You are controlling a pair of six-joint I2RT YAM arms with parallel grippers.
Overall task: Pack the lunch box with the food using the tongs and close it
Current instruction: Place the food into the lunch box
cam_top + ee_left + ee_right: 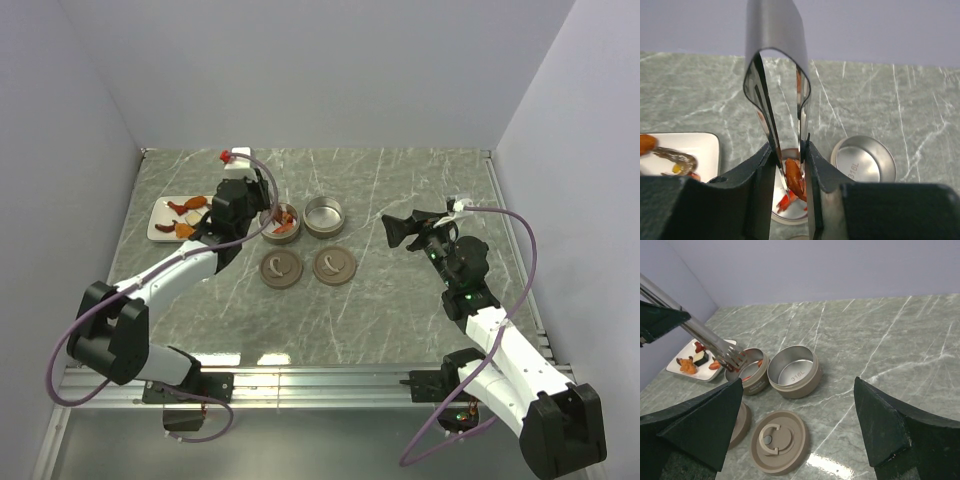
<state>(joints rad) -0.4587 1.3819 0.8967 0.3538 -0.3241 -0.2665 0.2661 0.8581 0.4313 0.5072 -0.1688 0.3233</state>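
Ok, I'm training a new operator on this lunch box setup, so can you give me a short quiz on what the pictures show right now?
1. True or false: the right gripper is clamped on a lid.
2. Which tin holds food? A) the tin beside the plate, next to the plate; B) the one stamped 316L; C) both.
3. How many lids lie loose on the table?

Key:
1. False: it hangs open and empty.
2. A. The left gripper grips the tongs, which pinch a red-orange piece at that tin. The stamped tin is empty.
3. Two.
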